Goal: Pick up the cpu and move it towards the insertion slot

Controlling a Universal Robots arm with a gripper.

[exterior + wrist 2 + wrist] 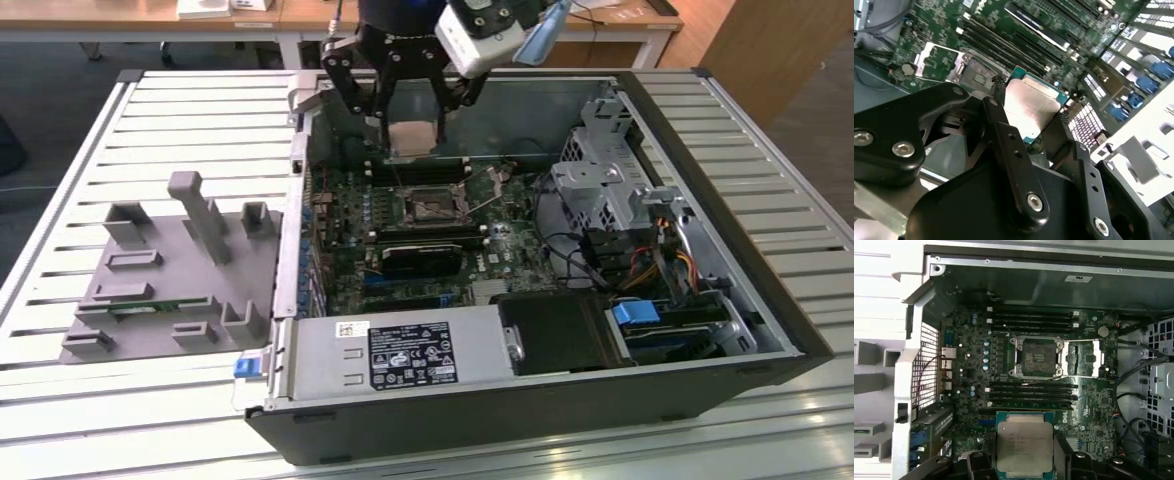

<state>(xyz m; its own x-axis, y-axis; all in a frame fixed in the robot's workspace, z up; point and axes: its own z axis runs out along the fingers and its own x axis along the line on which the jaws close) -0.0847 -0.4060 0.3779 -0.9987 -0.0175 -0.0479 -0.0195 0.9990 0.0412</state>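
Claw [1029, 107] clamped on cpu [1030, 105] by opposite edges above motherboard; light, stiff, fragile underside

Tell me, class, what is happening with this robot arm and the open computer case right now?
The gripper holds the cpu between its fingers, lifted above the motherboard inside the open computer case. The insertion slot lies open and empty below, with its metal frame swung aside. In the first wrist view the cpu hangs apart from the slot, not yet over it. The grey fixture sits outside the case on the exterior view's left.
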